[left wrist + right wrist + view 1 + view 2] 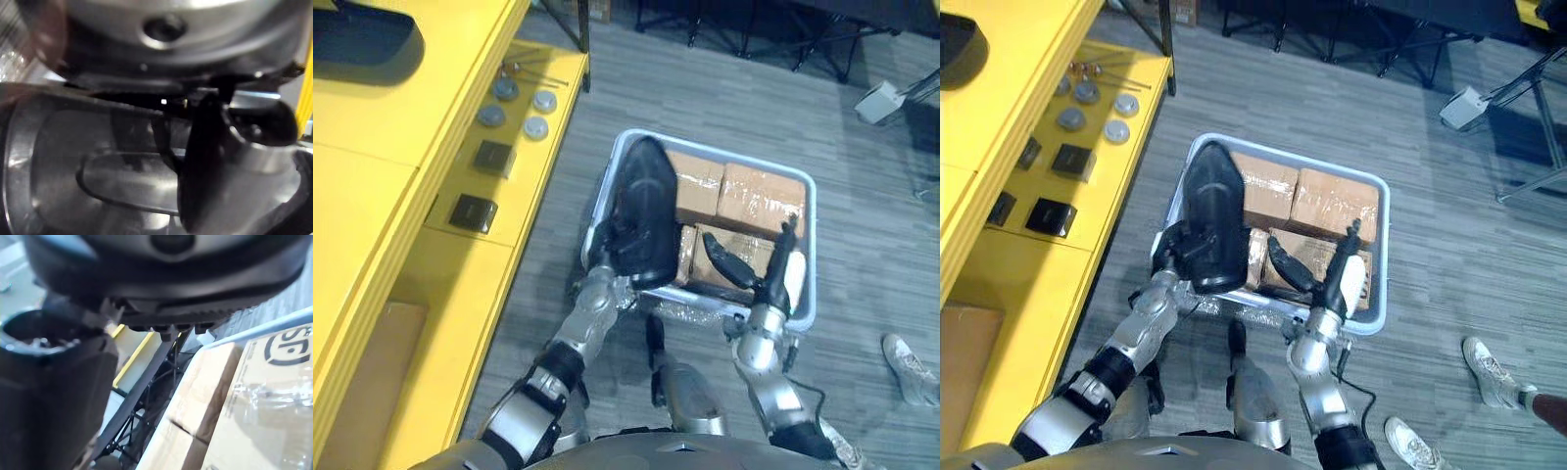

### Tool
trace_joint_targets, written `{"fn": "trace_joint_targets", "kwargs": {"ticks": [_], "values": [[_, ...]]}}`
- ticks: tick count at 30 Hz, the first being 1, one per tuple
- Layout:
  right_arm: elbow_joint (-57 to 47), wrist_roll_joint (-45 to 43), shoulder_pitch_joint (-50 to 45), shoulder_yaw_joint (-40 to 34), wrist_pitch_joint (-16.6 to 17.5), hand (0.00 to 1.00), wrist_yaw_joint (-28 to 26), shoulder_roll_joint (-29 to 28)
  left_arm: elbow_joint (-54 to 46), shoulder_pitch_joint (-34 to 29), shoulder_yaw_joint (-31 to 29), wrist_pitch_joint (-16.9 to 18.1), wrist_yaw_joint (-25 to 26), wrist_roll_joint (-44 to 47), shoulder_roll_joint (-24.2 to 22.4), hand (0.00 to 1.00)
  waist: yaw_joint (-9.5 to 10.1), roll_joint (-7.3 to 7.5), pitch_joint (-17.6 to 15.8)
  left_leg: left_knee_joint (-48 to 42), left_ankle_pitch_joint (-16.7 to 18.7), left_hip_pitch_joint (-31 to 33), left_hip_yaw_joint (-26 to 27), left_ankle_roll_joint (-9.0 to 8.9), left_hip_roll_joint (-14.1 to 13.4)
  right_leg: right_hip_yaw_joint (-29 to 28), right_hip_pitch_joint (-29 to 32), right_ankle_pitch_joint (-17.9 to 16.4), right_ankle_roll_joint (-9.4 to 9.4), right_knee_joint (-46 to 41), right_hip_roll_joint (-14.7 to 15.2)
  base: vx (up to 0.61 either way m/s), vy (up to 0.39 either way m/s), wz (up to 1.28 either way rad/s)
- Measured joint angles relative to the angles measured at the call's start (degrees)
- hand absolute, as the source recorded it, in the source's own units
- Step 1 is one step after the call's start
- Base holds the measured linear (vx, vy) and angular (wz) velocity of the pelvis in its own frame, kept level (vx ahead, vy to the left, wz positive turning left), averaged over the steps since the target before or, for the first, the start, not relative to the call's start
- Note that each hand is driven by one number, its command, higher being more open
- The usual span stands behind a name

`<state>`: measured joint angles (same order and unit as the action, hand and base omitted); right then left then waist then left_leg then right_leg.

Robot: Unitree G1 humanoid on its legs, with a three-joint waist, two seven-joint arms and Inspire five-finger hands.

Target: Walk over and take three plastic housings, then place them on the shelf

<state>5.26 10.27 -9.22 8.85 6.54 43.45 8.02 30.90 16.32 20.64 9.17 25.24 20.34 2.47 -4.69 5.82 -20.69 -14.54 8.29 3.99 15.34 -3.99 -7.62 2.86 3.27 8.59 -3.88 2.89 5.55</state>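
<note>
While poised over the pale plastic crate (812, 245) of taped cardboard boxes (759, 201), grips one glossy black oval plastic housing (644, 206) in the left hand (605, 243); holds the right hand (766, 282) splayed, empty. Leaves its placing on the yellow shelf (431, 98) not yet done.

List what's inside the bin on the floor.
Taped cardboard boxes lie in the bin. The black housing in the left hand covers its left side; the right hand hides part.

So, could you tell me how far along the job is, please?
Done: a dark shape lies on the shelf, perhaps the first one. In hand: the left hand grips a housing over the bin; the right hand is open. Left: shelving it, then fetching more.
</note>
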Motion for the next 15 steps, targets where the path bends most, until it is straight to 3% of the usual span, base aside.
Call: {"fn": "trace_joint_targets", "kwargs": {"ticks": [2, 5, 8, 11, 15], "values": [[-1.1, -0.2, -2.8, -0.6, 0.7, 1.00, -0.3, -0.2, -1.2, -2.4, -1.1, 0.9, 2.5, -6.5, 1.1, 0.00, -0.03, -0.02, 0.9, 0.1, 0.2, -0.5, 0.2, -0.10, 0.0, -0.2, -0.3, -0.1, -0.10, 0.0, 0.0, -0.03, 0.009, -0.04], [-1.6, -4.5, -6.9, -1.1, 4.5, 1.00, -3.8, -1.3, -2.1, -4.7, -3.4, 2.7, 7.4, -14.3, 2.2, 0.00, -0.03, -0.26, 2.9, 0.4, 0.3, -1.0, 0.7, -0.05, 0.1, -0.5, -0.3, -0.1, -0.15, 0.0, 0.1, -0.02, 0.007, -0.06], [-1.6, -5.0, -9.0, -0.6, 6.4, 1.00, -6.6, -2.1, -2.2, -6.0, -4.8, 5.1, 10.5, -14.4, 2.5, 0.00, -0.14, -0.91, 3.9, 0.9, 0.3, -1.6, 1.0, -0.08, 0.1, -0.8, -0.5, -0.2, -0.19, 0.0, 0.2, -0.03, 0.007, -0.05], [-1.3, -7.5, -10.0, -0.4, 6.9, 1.00, -8.3, -2.3, -2.2, -7.8, -6.0, 7.8, 10.0, -13.9, 2.5, 0.00, -0.21, -1.48, 4.7, 1.0, 0.3, -2.3, 1.4, -0.09, 0.1, -0.9, -0.8, -0.2, -0.22, -0.1, 0.2, -0.02, 0.007, -0.04], [2.6, -11.1, -10.1, -1.0, 7.8, 1.00, -11.0, -2.4, -2.2, -10.6, -5.8, 12.9, 2.2, -7.5, 2.3, 0.00, 0.02, -1.92, 6.1, 1.8, 0.1, -3.5, 1.7, -0.18, 0.1, -0.6, -1.8, -0.3, -0.35, -0.1, 0.4, -0.02, 0.002, 0.01]]}}
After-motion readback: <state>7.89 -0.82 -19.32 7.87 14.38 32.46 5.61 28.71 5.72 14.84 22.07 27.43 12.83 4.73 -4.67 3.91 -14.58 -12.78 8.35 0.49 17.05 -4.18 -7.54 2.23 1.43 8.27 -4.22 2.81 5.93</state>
